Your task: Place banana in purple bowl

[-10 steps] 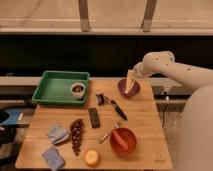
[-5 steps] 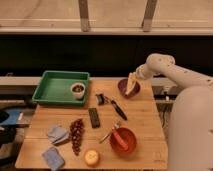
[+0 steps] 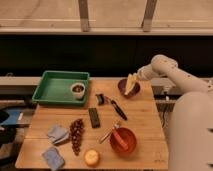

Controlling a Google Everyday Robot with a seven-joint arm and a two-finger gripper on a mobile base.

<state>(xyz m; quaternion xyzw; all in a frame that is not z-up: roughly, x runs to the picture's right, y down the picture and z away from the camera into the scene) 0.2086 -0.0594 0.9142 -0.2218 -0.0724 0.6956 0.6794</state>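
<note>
Wooden bench (image 3: 140, 117) far right corner: the white arm's gripper (image 3: 134, 80) has lowered since 0.5 s ago, fingers releasing the pale yellow slim banana (image 3: 130, 84), its lower end inside the small round dark purple bowl (image 3: 122, 90). Green plastic tray (image 3: 52, 90) holds 1 small white cup (image 3: 77, 90).

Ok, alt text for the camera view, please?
The gripper releases the banana into the purple bowl at the table's far right edge. A green tray sits on the left; grapes and a red bowl sit nearer.

Wooden table (image 3: 145, 112), green tray (image 3: 52, 90), purple bowl (image 3: 123, 88), red bowl (image 3: 123, 140), grapes (image 3: 77, 135), gripper (image 3: 134, 80) above bowl.
</note>
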